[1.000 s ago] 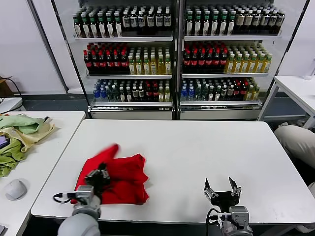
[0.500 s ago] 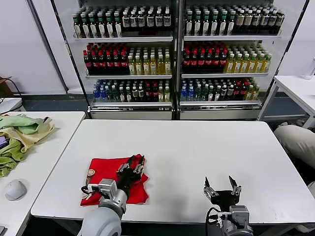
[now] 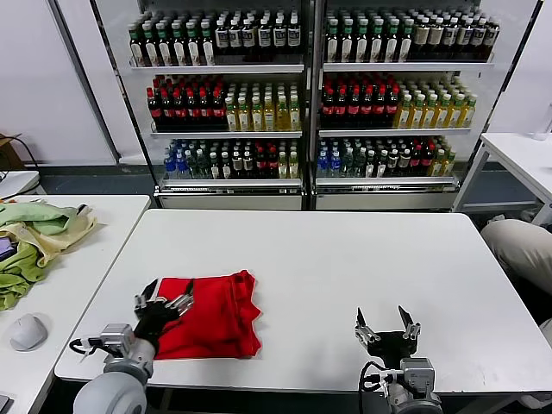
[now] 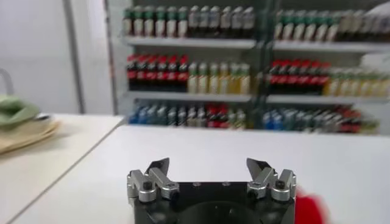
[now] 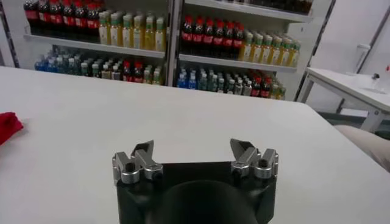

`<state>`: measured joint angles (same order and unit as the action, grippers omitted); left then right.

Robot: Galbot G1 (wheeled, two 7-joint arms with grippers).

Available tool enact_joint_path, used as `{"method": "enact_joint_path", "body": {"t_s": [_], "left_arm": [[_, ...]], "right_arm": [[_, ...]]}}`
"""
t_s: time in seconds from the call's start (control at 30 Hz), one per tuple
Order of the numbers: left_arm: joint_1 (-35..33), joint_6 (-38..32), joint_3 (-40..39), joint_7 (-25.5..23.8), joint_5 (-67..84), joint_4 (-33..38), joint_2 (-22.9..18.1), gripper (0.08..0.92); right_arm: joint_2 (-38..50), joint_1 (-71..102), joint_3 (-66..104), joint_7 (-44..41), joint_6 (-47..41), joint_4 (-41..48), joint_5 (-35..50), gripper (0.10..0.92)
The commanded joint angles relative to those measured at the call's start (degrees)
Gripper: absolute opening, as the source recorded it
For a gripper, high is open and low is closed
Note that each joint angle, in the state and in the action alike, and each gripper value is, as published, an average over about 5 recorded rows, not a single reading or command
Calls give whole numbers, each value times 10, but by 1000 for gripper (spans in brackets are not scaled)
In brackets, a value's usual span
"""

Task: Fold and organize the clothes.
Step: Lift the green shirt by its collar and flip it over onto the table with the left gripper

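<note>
The red T-shirt (image 3: 211, 314) lies folded into a rough rectangle on the white table (image 3: 345, 259), near its front left corner. No bear print shows. My left gripper (image 3: 162, 304) is open and empty at the shirt's left edge, well above it. In the left wrist view the left gripper (image 4: 208, 165) has its jaws wide apart, and a bit of the red shirt (image 4: 308, 209) shows beside it. My right gripper (image 3: 382, 322) is open and empty near the front edge, well right of the shirt. In the right wrist view the right gripper (image 5: 192, 147) faces bare table, with the shirt (image 5: 8, 124) far off.
Pale green and yellow cloths (image 3: 34, 237) and a white mouse (image 3: 28, 330) lie on a side table at the left. Glass-door coolers full of bottles (image 3: 302, 95) stand behind the table. A person's knee (image 3: 522, 246) shows at the right edge.
My left gripper swept across the shirt to its right part, laying the raised flap flat, then let go and drew back to the shirt's left edge. The right arm stayed put.
</note>
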<state>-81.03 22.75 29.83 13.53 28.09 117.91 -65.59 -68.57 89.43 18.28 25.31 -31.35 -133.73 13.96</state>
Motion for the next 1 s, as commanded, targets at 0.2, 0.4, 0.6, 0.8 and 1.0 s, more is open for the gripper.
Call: {"method": "enact_joint_path", "body": {"t_s": [0.2,0.4,0.6,0.8,1.0], "left_arm": [[14,12,43,4,53,-118,-10,823],[14,27,40,10,88,-112,-6,823],[13,44,33,8,125,-92,-15,706],[8,46,38,9,129,-91,-14,533],[6,36,39,-4,130,-83,-16,360]], "right_arm": [[-4,-3,-2,0,1,4,-2,823],[-9,-4,-4,0,2,7,-4,823],[-8,-2,-3,1,2,5,-4,823],[-7,-2,-3,1,2,4,-4,823],[-8,-4,-6,0,3,7,-4,823]]}}
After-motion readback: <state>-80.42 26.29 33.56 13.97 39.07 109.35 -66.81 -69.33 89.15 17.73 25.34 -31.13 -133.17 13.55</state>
